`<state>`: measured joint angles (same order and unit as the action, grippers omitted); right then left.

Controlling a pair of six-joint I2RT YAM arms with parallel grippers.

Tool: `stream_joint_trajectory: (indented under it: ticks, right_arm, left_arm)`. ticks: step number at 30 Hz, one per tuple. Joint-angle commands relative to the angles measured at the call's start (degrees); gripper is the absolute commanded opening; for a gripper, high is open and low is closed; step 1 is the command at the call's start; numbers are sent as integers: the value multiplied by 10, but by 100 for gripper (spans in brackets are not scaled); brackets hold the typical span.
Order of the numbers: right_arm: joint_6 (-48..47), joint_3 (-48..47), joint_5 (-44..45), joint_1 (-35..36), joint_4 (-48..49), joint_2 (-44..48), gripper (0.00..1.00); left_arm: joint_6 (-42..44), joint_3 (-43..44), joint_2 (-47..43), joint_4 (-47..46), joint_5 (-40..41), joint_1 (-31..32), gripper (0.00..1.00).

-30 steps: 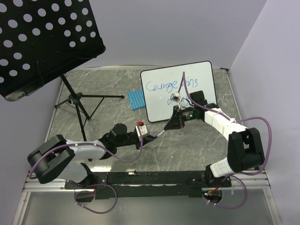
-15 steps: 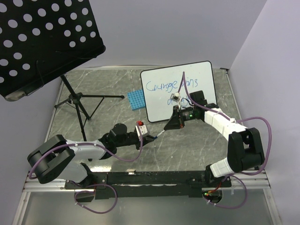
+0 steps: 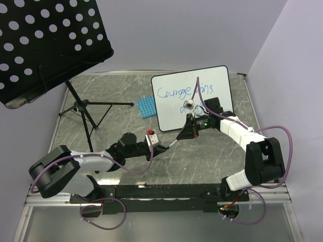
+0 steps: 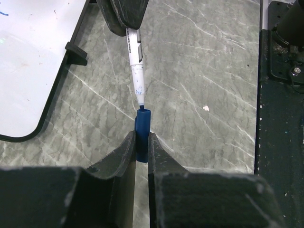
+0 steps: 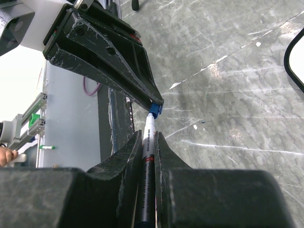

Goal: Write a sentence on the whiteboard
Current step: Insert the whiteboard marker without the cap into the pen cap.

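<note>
Your sentence looks finished on the whiteboard. The left claw pinches the cap, the right claw pinches the marker; only recapping remains.

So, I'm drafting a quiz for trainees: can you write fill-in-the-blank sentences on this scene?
The left gripper is shut on a small ___ marker cap.
The right gripper is shut on a white-barrelled marker whose tip meets the ___.
In the top view, the small blue gridded rack lies ___ of the large white rectangular whiteboard.
Missing: blue; cap; left.
</note>
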<state>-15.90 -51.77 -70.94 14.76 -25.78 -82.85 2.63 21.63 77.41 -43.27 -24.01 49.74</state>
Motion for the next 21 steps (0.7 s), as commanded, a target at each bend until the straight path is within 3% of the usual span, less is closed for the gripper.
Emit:
stream_joint_trajectory:
  ticks: [1, 21]
  right_arm:
    - [-6, -22, -2, -1, 20, 15, 0]
    - [-4, -18, -7, -14, 22, 20, 0]
  left_arm:
    - [-5, 3, -19, -38, -6, 2, 1]
    - [-11, 12, -9, -24, -2, 1, 1]
